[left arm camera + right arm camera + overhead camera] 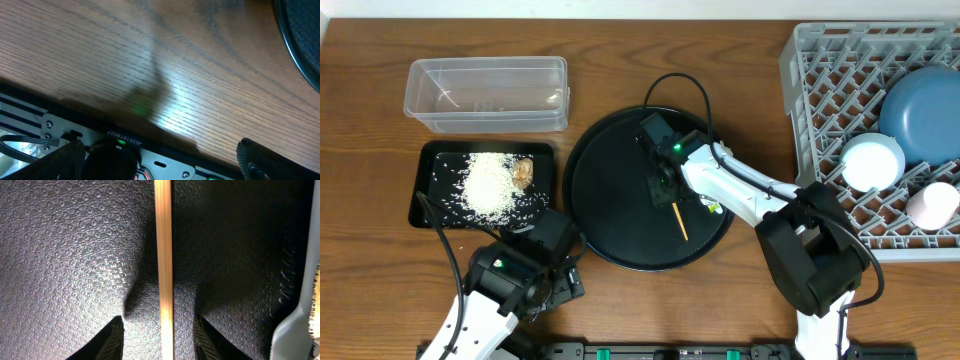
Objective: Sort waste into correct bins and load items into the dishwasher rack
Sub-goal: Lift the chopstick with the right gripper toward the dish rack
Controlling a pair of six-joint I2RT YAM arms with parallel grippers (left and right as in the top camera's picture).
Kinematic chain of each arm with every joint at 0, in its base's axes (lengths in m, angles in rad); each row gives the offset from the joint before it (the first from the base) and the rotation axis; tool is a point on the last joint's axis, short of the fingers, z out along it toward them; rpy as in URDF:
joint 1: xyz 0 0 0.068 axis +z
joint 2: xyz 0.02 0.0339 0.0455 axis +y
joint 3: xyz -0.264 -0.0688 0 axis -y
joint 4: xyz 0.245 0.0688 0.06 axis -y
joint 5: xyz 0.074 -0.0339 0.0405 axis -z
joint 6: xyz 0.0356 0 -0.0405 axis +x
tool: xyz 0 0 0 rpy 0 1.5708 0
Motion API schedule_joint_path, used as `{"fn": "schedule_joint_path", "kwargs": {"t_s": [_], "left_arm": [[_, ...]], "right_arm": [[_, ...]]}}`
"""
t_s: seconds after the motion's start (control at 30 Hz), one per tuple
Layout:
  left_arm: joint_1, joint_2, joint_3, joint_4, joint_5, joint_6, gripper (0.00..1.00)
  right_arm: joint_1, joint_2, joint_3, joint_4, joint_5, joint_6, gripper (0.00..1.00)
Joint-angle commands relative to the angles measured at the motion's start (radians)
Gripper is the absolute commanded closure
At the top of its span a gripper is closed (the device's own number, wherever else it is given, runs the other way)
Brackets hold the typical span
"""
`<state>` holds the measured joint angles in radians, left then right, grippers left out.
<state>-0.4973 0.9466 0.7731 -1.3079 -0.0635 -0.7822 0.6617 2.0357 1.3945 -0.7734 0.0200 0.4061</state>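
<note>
Stick: the thin stick [163, 270] lies flat on the round black tray [610, 200], right of its middle. It is not the only item you can see outside the rack.
Right end effector: the right end effector [159, 335] sits low over the stick with one finger on each side. There is a sliver of tray showing on both sides, so it is released and not yet clenched on anything.
Round tray: apart from the stick, a yellow-green scrap [712, 208] peeks out beside the right arm. It may be a wrapper, but it is too small for you to be sure.
Rack: the rack [820, 60] at the right already carries the dark blue plate [925, 110], the white bowl [872, 160] and the pink cup [932, 205]. You cannot pick out the light blue bowl.
Waste: the rice [490, 185] and the food lump [524, 172] lie in the black rectangular tray [435, 160] at the left.
Clear tub: the clear tub [485, 75] stands just behind that tray, and it looks almost empty.
Left end effector: the left end effector [157, 150] is parked over bare surface [370, 40] at the near edge, spread wide and empty.
Progress: judged from this layout, you are near the end. The stick has to be gripped and carried to the rack, and the scrap, if it is waste, needs a bin.
</note>
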Motion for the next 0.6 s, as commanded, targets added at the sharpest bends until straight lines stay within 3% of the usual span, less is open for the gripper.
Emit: {"fn": "schedule_joint_path", "kwargs": {"t_s": [0.0, 0.5, 0.57], "left_arm": [[0.005, 0.0, 0.001, -0.003, -0.024, -0.008, 0.02], [0.005, 0.0, 0.001, -0.003, -0.024, -0.008, 0.02], [0.005, 0.0, 0.001, -0.003, -0.024, -0.008, 0.02]], "right_arm": [[0.004, 0.013, -0.001, -0.001, 0.026, 0.02, 0.6], [0.007, 0.09, -0.001, 0.012, 0.025, 0.027, 0.6], [0.007, 0.093, -0.001, 0.014, 0.025, 0.027, 0.68]]}}
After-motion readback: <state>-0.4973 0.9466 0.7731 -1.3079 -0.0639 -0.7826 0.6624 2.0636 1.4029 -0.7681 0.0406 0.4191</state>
